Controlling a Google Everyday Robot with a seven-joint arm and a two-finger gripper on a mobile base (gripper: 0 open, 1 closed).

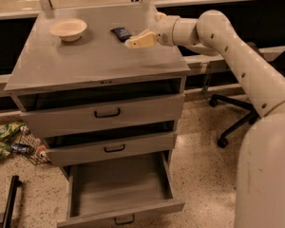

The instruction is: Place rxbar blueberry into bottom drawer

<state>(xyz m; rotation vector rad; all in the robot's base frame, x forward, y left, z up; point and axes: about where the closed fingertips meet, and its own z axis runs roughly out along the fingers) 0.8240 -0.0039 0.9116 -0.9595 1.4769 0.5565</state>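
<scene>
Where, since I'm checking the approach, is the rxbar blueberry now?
In the camera view, the rxbar blueberry lies on the cabinet top near its back edge, right of the bowl, with the gripper just to its right.

We see the gripper (133,42) low over the grey cabinet (95,63), above the back right of its top. The rxbar blueberry (120,33) lies flat at the back middle of the cabinet top, just beside the gripper, and a cream bowl (68,29) sits at the back left. At the cabinet's foot the bottom drawer (118,186) stands pulled wide open. A black office chair (230,122) stands to the cabinet's right, and litter (9,137) lies on the floor to its left.
</scene>
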